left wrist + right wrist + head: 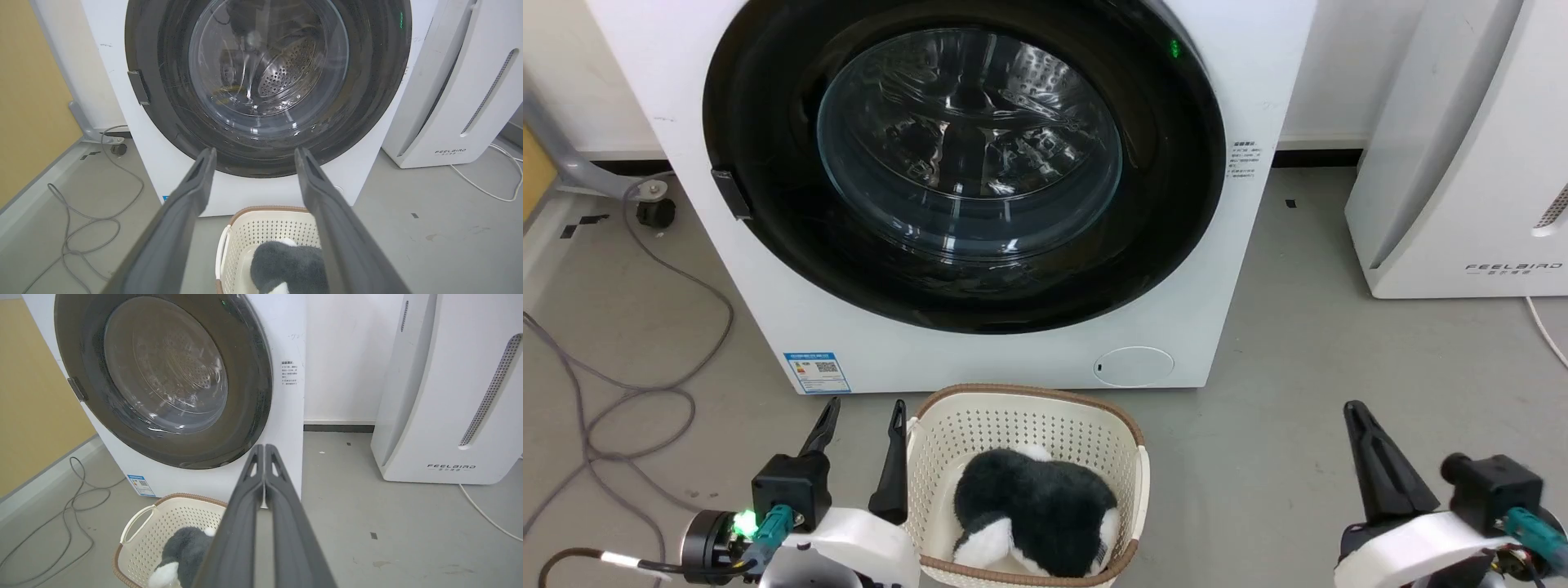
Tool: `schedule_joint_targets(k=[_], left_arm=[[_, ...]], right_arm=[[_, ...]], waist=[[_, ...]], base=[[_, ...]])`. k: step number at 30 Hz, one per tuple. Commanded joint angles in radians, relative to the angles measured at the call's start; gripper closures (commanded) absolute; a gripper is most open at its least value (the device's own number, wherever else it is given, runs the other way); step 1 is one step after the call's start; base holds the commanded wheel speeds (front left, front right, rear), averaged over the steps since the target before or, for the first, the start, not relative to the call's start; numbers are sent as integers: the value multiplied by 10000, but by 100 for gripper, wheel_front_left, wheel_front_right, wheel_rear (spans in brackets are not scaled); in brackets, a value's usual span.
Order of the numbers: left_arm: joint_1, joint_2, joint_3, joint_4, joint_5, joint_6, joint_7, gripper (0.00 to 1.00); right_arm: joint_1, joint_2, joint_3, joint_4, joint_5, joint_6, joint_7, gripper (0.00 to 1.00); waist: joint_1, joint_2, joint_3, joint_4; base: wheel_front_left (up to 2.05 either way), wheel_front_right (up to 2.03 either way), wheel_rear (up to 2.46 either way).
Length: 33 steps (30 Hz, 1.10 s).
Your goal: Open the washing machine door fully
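The white washing machine (1262,73) stands straight ahead. Its round glossy black door (1176,212) lies flat against the front, and the steel drum shows through the glass window (968,147). A small dark tab (731,193) sits on the door's left rim. My left gripper (864,408) hangs low at the lower left, open and empty, well short of the washer; in the left wrist view it (254,151) points at the door's lower rim (261,163). My right gripper (1356,408) is at the lower right, shut on nothing, and in the right wrist view its fingers (263,447) are pressed together.
A cream perforated basket (1131,457) holding a black-and-white plush toy (1033,502) sits on the floor right before the washer, between my arms. A white FEELBIRD appliance (1462,163) stands to the right. Grey cables (629,392) loop over the floor at left, near a castor (655,212).
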Motion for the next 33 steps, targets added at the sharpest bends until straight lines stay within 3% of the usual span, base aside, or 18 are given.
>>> schedule_joint_targets(k=[1,19,33], left_arm=[[-127,5,-53,50,-128,-29,-107,0],[-459,6,-124,20,-497,-68,-483,0],[-975,6,-112,-143,-767,-166,-775,0]], right_arm=[[-11,0,-57,64,228,2,-105,100],[-1627,-25,-554,723,5259,3,-317,100],[-4445,-1006,-806,2556,7661,3,441,100]], waist=[[0,-1,5,1],[0,-1,446,-24],[0,-1,1406,-46]], base=[[0,0,0],[0,0,0],[0,0,0]])
